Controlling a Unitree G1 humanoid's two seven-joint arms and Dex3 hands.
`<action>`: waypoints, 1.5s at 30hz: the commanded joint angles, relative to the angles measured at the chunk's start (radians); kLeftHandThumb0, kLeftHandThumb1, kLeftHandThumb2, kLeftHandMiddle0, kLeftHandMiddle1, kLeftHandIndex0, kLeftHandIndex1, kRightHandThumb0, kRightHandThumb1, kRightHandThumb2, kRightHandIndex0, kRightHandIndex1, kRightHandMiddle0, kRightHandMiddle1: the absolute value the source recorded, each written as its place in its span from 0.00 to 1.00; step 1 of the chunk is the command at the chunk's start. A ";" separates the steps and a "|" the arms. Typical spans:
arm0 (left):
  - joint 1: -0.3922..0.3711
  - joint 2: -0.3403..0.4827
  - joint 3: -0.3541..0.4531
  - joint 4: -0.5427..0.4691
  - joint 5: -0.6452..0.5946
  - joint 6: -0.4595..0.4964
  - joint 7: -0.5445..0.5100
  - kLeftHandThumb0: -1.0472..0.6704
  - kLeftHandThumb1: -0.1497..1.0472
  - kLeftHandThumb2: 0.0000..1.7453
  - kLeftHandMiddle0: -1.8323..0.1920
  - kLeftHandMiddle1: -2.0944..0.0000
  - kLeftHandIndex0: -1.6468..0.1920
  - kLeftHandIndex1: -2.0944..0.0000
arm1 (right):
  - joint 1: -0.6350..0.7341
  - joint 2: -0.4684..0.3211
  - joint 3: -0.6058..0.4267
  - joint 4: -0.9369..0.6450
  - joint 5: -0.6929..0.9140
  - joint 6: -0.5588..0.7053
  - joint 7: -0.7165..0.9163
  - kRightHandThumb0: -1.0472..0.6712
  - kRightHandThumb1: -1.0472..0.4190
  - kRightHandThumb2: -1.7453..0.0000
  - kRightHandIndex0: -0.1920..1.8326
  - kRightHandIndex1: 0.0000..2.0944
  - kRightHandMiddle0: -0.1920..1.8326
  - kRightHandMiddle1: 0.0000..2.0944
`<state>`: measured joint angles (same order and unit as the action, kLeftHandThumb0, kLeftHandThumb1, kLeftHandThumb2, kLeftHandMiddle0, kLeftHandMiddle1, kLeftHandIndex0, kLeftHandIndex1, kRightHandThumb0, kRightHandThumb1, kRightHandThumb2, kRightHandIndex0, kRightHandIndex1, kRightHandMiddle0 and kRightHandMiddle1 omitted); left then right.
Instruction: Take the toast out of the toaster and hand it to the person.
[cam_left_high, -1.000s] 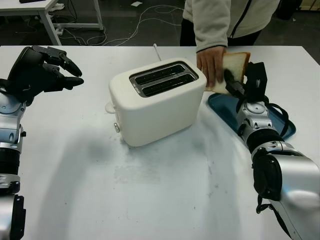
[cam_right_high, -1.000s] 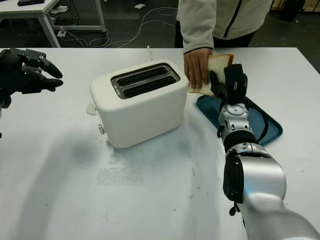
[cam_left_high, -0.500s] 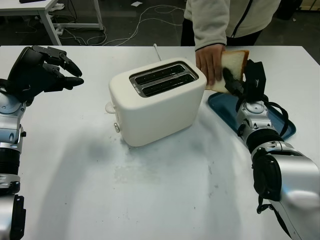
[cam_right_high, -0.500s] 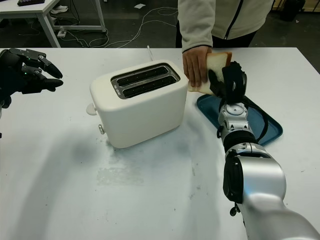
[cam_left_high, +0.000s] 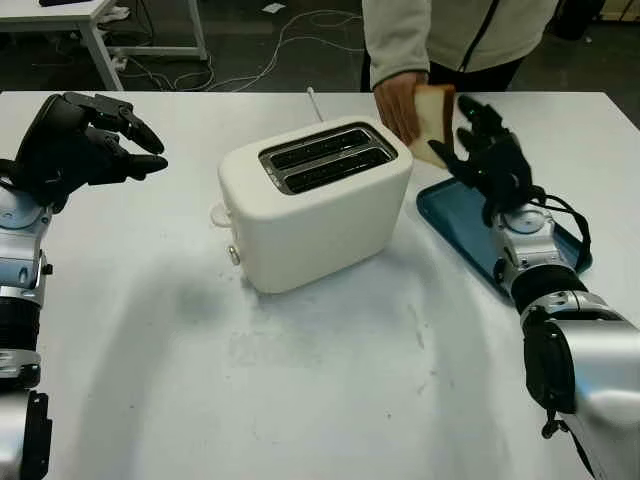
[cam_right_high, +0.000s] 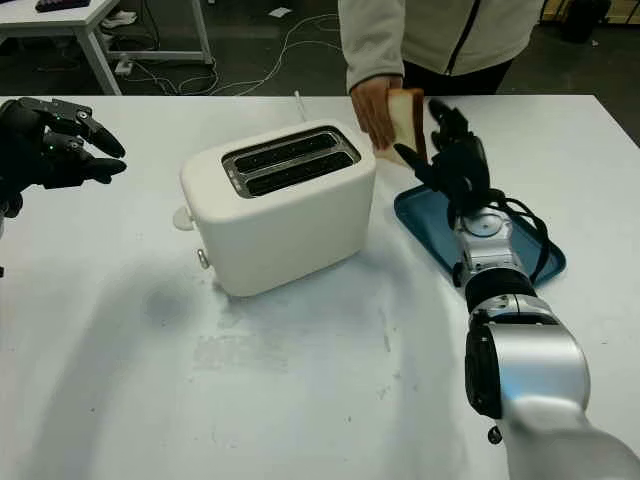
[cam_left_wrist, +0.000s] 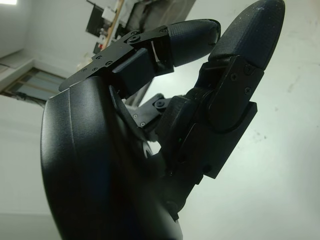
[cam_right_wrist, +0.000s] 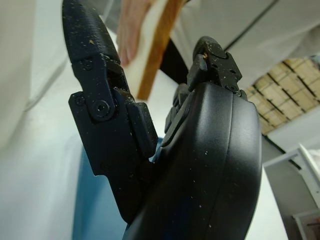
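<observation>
The right hand (cam_left_high: 490, 150) has let go of the toast (cam_left_high: 432, 112); half a second ago it was pinching the slice, now it is open just beside it, above the tray (cam_left_high: 455, 222). The person's hand (cam_left_high: 400, 98) alone holds the toast: handover judged complete. The toaster (cam_left_high: 312, 200) has bare slots. The left hand (cam_left_high: 85, 135) hovers curled, holding nothing, far left of the counter (cam_left_high: 300, 380). The right wrist view shows the slice edge-on, clear of the fingers (cam_right_wrist: 92, 75).

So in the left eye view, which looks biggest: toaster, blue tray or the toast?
1. Toaster, clearly the largest.
2. Tray, though the right hand and arm cover part of it.
3. Toast, smallest, seen nearly edge-on in the person's hand.
</observation>
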<state>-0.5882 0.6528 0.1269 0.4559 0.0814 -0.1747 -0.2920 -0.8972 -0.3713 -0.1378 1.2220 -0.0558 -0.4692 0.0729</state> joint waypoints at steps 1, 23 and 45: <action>0.013 -0.008 0.012 -0.014 -0.014 0.011 0.003 0.00 0.71 0.00 0.27 0.64 0.27 0.62 | 0.029 -0.015 -0.020 -0.018 0.022 -0.042 0.006 0.00 0.10 0.99 0.09 0.00 0.09 0.00; 0.393 -0.278 0.080 -0.442 -0.024 0.143 0.234 0.00 0.72 0.01 0.52 0.31 0.59 0.25 | 0.825 0.234 0.048 -1.112 0.293 0.278 0.152 0.33 0.15 1.00 0.36 0.06 0.36 0.03; 0.481 -0.385 -0.048 -0.522 0.118 0.271 0.319 0.00 0.71 0.01 0.51 0.34 0.58 0.28 | 0.943 0.367 0.077 -1.253 0.222 0.382 0.004 0.33 0.17 1.00 0.38 0.06 0.38 0.01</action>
<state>-0.1168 0.2654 0.0849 -0.0660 0.1760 0.0848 0.0178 0.0557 -0.0131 -0.0569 -0.0377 0.1780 -0.0684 0.0854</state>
